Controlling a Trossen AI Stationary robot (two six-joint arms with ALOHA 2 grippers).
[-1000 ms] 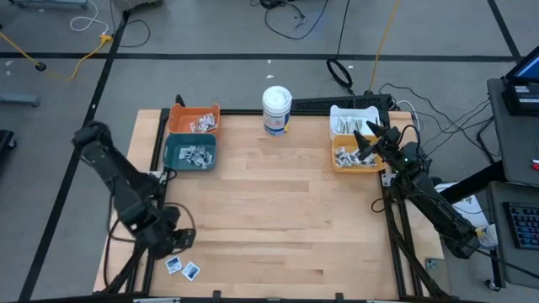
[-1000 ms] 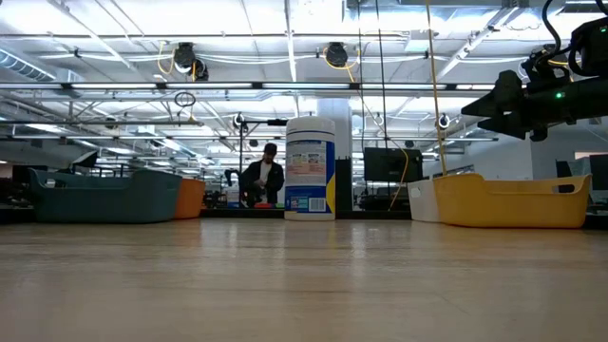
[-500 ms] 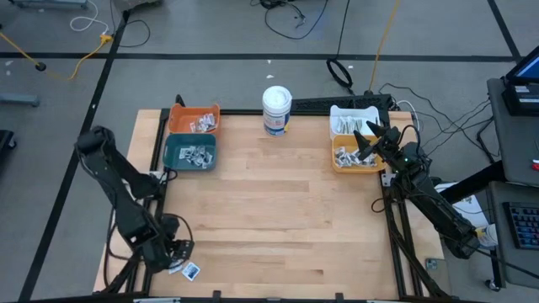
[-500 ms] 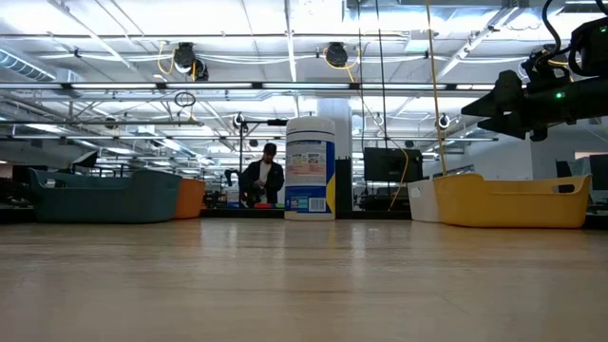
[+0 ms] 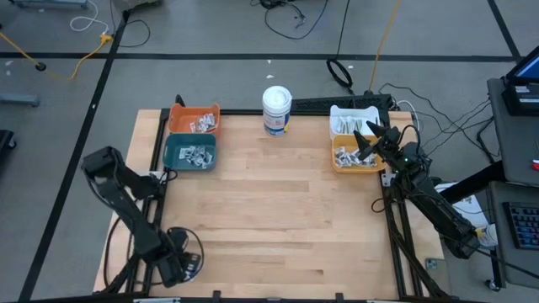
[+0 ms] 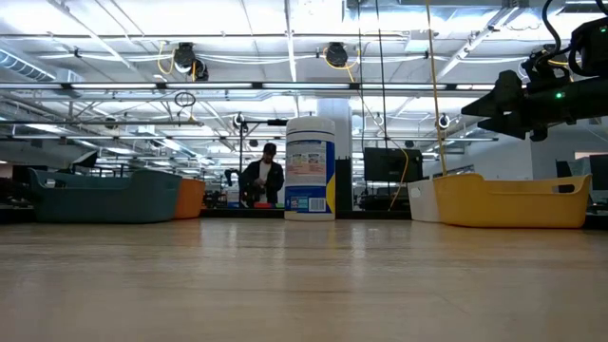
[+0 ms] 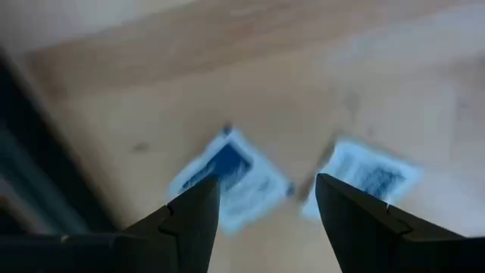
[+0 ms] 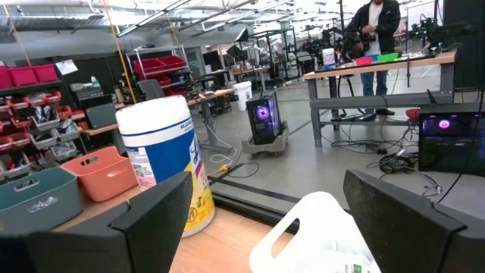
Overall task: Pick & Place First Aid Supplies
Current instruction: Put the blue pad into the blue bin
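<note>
two square white-and-blue sachets (image 7: 231, 178) lie flat on the pale wood counter (image 5: 278, 210) at its near left corner, side by side and just apart, each a white packet with a blue patch in its middle, turned cornerwise. the second sachet (image 7: 367, 176) looks alike. more supplies sit in bins: a small heap of whitish packets in the orange bin (image 5: 202, 124), another in the teal bin (image 5: 195, 155), and narrow wrapped strips in the yellow bin (image 5: 347, 157) and the white bin (image 5: 345, 126).

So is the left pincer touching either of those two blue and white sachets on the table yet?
Cannot tell. In the left wrist view the open left pincer hangs over two sachets, but motion blur hides any contact or gap; the high view hides them under the arm.
</note>
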